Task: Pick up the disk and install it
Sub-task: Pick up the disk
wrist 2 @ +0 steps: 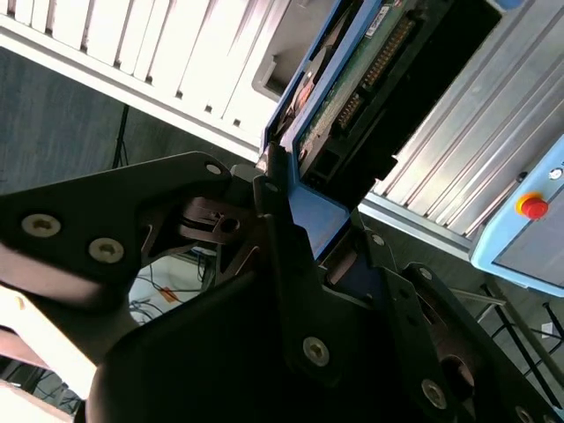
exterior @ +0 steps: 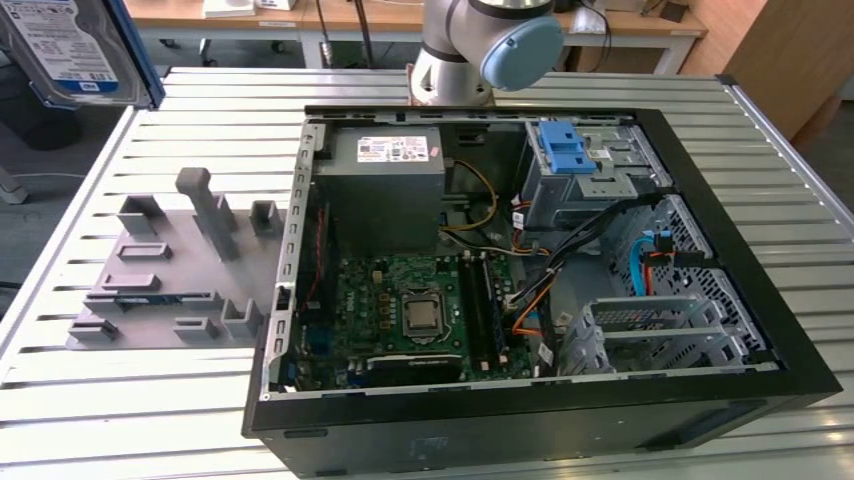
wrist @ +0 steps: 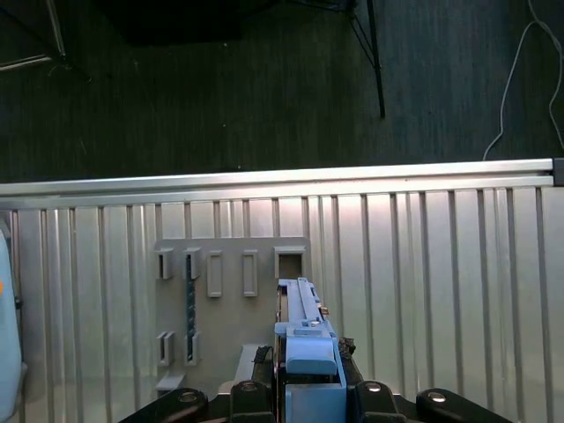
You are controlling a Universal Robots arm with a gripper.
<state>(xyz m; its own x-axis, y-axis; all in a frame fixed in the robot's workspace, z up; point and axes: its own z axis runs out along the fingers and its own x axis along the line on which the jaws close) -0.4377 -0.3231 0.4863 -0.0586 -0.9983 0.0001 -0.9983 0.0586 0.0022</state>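
The disk (exterior: 74, 50), a silver hard drive with a white-and-blue label and a blue frame, hangs high in the air at the exterior view's far left, above the table's corner. In the second wrist view my gripper (wrist 2: 304, 207) is shut on the blue carrier frame at one end of the disk (wrist 2: 352, 79), whose green circuit side and connectors show. The first wrist view has the disk (wrist: 304, 326) edge-on between my black fingers (wrist: 256, 388), above the grey fixture (wrist: 231, 264).
An open black computer case (exterior: 534, 400) lies on the slatted metal table (exterior: 80, 400), with a grey power supply box (exterior: 396, 175) and a drive bay with a blue latch (exterior: 567, 150). A grey slotted fixture (exterior: 174, 260) sits beside it. The arm's base (exterior: 467, 50) stands behind.
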